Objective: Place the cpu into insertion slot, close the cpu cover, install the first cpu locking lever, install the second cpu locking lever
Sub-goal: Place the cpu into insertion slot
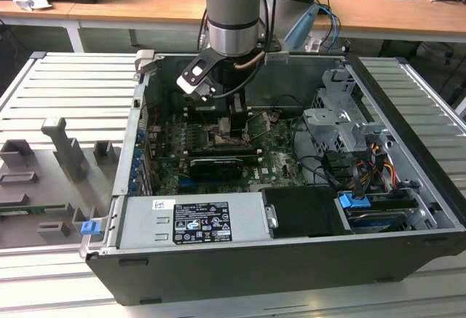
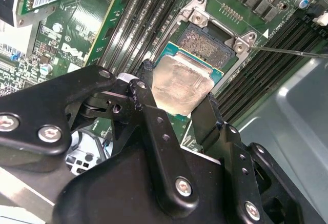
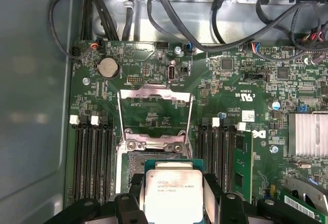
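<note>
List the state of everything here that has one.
cpu, gripped at its edges, not seated
gripper, shut on the cpu
insertion slot, empty, contacts exposed
cpu cover, swung open
computer case, side open

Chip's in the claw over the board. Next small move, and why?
Probably nudge the pale silver square chip across over the dark metal-rimmed square socket before lowering. The black claw is shut on it, the thin silver frame cover is swung open, and in both wrist views part of the socket shows uncovered beyond the chip's edge.
</note>
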Controlling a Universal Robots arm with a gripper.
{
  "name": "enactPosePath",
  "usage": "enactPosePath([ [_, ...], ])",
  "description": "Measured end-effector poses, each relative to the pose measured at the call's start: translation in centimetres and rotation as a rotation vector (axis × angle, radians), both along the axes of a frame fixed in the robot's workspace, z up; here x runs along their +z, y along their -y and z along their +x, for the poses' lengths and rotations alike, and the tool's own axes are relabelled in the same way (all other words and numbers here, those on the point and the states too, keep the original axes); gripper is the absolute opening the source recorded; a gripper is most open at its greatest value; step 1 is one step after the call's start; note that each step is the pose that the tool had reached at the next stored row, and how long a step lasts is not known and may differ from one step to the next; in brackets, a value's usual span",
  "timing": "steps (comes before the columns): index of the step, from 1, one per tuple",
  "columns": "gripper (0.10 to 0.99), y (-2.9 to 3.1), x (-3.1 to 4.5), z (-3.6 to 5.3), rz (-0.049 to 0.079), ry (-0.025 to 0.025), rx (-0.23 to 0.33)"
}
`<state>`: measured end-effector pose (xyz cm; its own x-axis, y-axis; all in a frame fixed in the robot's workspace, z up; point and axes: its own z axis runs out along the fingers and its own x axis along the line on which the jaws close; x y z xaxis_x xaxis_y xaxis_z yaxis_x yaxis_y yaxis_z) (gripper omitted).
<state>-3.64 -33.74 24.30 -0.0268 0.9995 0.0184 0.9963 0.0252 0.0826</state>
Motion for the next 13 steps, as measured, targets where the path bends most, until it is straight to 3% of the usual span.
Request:
enactPosePath([
  [7, 0.541, -0.09, -0.34, -0.05, 0.0, 0.0, 0.0],
  [13, 0.541, -0.57, -1.02, -0.11, 0.0, 0.0001, 0.001],
])
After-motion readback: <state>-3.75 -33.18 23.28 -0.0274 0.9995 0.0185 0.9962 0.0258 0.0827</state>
